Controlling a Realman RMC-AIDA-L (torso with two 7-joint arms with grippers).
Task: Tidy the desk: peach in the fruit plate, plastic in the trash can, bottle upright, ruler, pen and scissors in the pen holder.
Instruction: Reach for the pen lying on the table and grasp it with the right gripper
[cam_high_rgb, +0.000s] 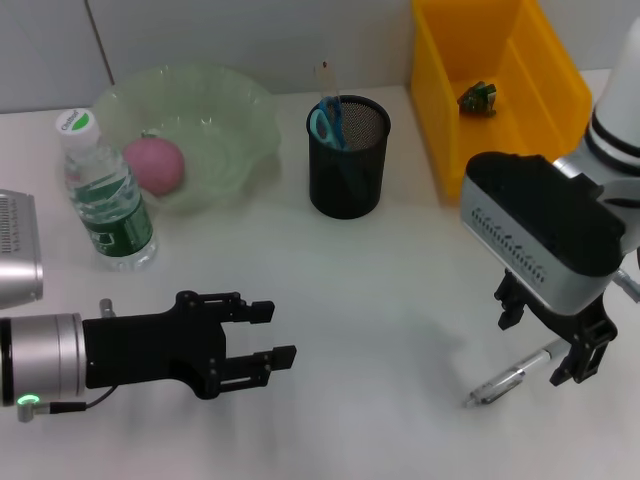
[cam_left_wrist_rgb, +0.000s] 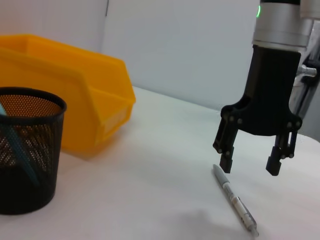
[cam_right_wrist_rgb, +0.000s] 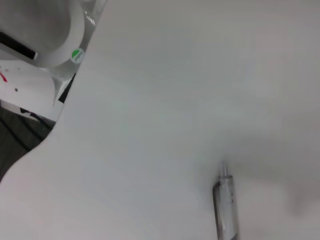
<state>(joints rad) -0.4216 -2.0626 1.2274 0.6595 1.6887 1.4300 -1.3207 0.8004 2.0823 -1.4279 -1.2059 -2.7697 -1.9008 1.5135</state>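
The pen (cam_high_rgb: 508, 380) is the last item lying loose: it rests flat on the white table (cam_high_rgb: 380, 300), well to the near right of the black mesh pen holder (cam_high_rgb: 347, 157), and runs diagonally from near left to far right. The right tool (cam_high_rgb: 548, 345) hangs just above the pen's far end with its fingers spread and nothing between them; the left wrist view shows both fingertips clear of the table and straddling the barrel's end. The left tool (cam_high_rgb: 265, 340) hovers to the near left of the pen holder, released and empty.

The rest looks settled. The peach (cam_high_rgb: 154, 165) sits in the green fruit plate (cam_high_rgb: 250, 110) to the left of the pen holder, the bottle (cam_high_rgb: 105, 195) stands upright beside that plate, the scissors (cam_high_rgb: 325, 122) and the ruler (cam_high_rgb: 324, 75) stand in the holder, and a small crumpled scrap (cam_high_rgb: 478, 97), probably the plastic, lies in the yellow bin (cam_high_rgb: 440, 110) to the holder's right.

The step in hand appears to be the pick of the pen. To do it well, the right tool should shift along the barrel toward its middle, so the pen does not pivot when lifted. It should then descend until the fingertips almost reach the table, and close across the barrel's width. A slim round barrel may roll away, so a slow, square closing seems wise. The pen should then be tipped upright before it is lowered into the holder beside the scissors.
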